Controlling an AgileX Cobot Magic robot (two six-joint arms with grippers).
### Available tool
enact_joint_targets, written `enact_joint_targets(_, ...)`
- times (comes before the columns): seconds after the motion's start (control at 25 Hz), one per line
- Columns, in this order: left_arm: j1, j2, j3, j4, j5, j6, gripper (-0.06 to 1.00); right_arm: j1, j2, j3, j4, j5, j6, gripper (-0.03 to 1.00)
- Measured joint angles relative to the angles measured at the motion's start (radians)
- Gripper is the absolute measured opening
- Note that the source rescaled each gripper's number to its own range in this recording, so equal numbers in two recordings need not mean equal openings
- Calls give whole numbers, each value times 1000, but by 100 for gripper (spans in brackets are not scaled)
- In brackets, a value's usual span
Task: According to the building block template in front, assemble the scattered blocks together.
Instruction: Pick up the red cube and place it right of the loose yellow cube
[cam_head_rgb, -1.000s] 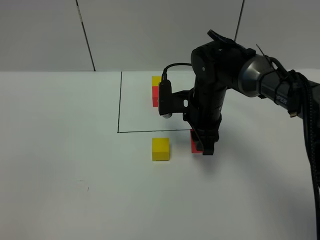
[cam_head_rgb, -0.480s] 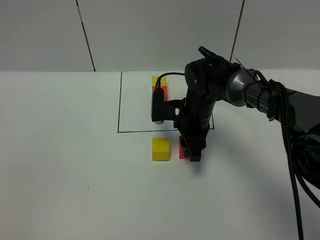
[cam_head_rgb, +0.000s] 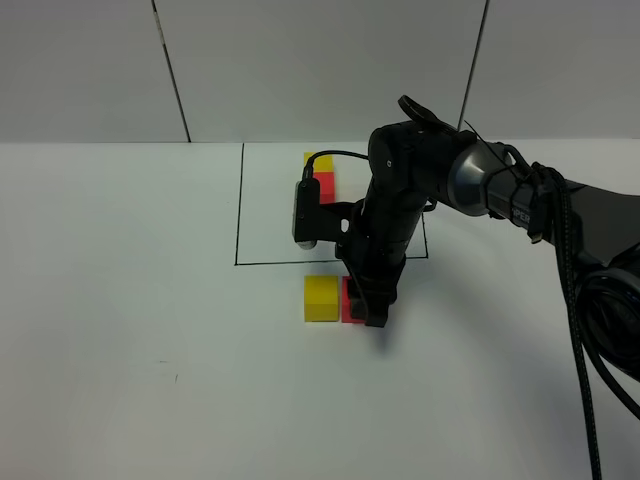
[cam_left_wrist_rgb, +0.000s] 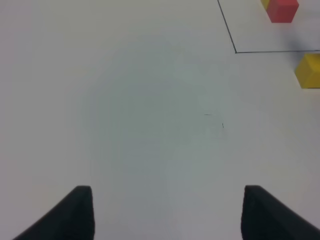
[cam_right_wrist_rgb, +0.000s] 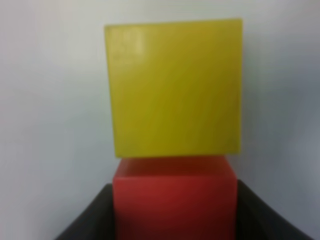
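Observation:
My right gripper (cam_head_rgb: 366, 310) is shut on a red block (cam_head_rgb: 348, 300) and holds it at table level against the right side of a loose yellow block (cam_head_rgb: 321, 298). In the right wrist view the red block (cam_right_wrist_rgb: 174, 197) sits between the dark fingers (cam_right_wrist_rgb: 90, 217) and touches the yellow block (cam_right_wrist_rgb: 175, 87). The template, a yellow block (cam_head_rgb: 317, 160) behind a red block (cam_head_rgb: 324, 186), stands at the back of a black outlined square (cam_head_rgb: 238, 220). My left gripper (cam_left_wrist_rgb: 167, 190) is open and empty over bare table, and it does not show in the exterior high view.
The left wrist view shows the loose yellow block (cam_left_wrist_rgb: 308, 70) and the template's red block (cam_left_wrist_rgb: 283, 10) far off at its edge. The right arm (cam_head_rgb: 480, 180) reaches in from the right, over the square's right side. A grey wall stands behind the white table (cam_head_rgb: 120, 300).
My right gripper has carried the red block leftward, from well right of the yellow block to right against it. The yellow block and the template have not moved.

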Motion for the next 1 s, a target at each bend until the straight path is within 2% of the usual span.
enact_joint_targets(1.0, 0, 0, 0, 0, 0, 0, 40, 0, 2, -1, 21, 0, -78, 1)
